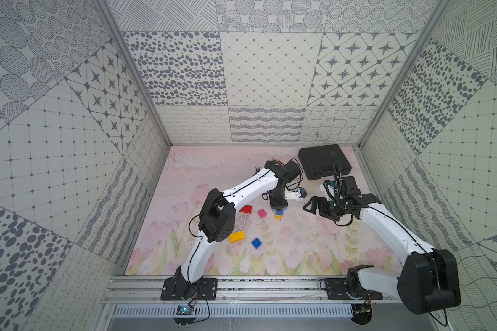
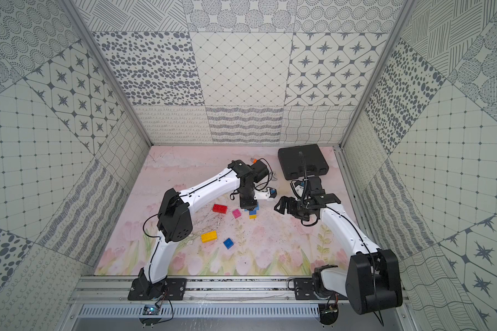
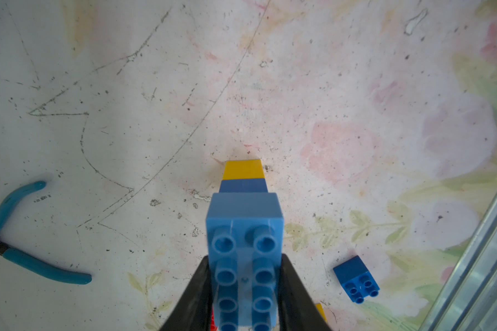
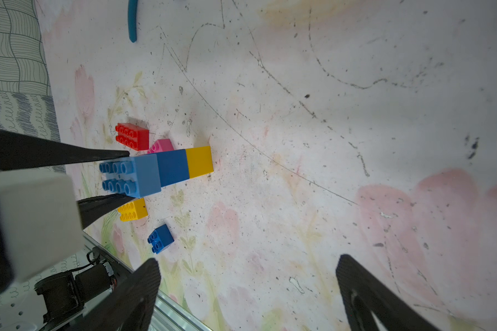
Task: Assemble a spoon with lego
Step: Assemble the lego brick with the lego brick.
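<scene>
- Left claw: clamped on the light blue brick across its long sides, from above. You hold it so, by my judgement, to keep the column raised.
- Spoon, part built: the light blue brick sits on a dark blue brick, which sits on a yellow brick. The yellow one hangs a little above the bench near its middle. The upright column reads as the handle.
- Right claw: jaws wide and empty, clear of the bench, near the column but apart from it. Probably placed to fetch the next piece.
- Loose lego, studs up as far as you can tell: red oblong and pink square just beside the column; yellow oblong and dark blue square nearer the front rail. All lie free for picking.
- Bench surface: pale floral mat, scratched and speckled with dark grit.
- Room: grey-and-white patterned panels on three sides, and a black case at the far right corner. Blue-handled pliers lie clear of the work.
</scene>
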`<state>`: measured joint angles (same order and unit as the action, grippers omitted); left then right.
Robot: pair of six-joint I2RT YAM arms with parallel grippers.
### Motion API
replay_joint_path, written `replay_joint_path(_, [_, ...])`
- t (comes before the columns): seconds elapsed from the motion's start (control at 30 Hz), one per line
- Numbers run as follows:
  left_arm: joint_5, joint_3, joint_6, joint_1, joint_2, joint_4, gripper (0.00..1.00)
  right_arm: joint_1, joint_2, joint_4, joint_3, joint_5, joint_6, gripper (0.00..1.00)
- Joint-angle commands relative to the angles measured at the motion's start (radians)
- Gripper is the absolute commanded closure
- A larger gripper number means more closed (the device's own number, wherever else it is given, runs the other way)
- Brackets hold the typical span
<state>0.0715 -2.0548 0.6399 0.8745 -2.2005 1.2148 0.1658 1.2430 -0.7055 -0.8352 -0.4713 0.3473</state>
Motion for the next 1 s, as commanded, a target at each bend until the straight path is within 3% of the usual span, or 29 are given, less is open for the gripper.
replay_joint_path(0.0, [-0.009, 0.019, 0.020, 0.003, -0.012, 0.048, 0.76, -0.006, -0.017, 0.028, 0.009, -0.010, -0.022, 0.02])
replay_joint_path(0.63, [-0.055, -0.014, -0.140, 0.039, -0.070, 0.119, 0.78, -0.006, -0.026, 0.044, 0.024, -0.020, -0.017, 0.02])
replay_joint_path(0.97, [-0.044, 0.084, -0.185, 0.053, -0.024, 0.022, 0.80, -0.005, -0.034, 0.047, 0.026, -0.023, -0.017, 0.02])
